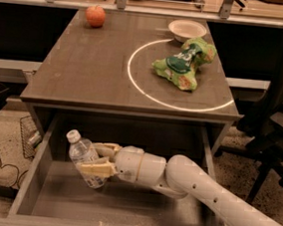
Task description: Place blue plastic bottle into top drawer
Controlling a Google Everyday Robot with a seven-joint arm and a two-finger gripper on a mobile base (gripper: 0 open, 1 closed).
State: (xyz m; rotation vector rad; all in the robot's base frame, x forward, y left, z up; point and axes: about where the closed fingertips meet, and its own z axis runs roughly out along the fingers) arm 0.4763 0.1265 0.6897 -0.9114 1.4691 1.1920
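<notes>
The blue plastic bottle (83, 156) is clear with a white cap. It tilts with its cap up and to the left, inside the open top drawer (123, 203), left of the middle. My gripper (98, 158) reaches in from the right on a white arm and is shut on the bottle's body, one finger (96, 169) in front and one behind. The bottle's base is near the drawer's flat bottom; I cannot tell whether it touches.
On the desk top (86, 64) are a red apple (95, 16) at the back left, a white bowl (187, 29) at the back right and a green chip bag (184, 62). A black office chair (276, 113) stands to the right. A wire basket (29, 134) sits on the floor to the left.
</notes>
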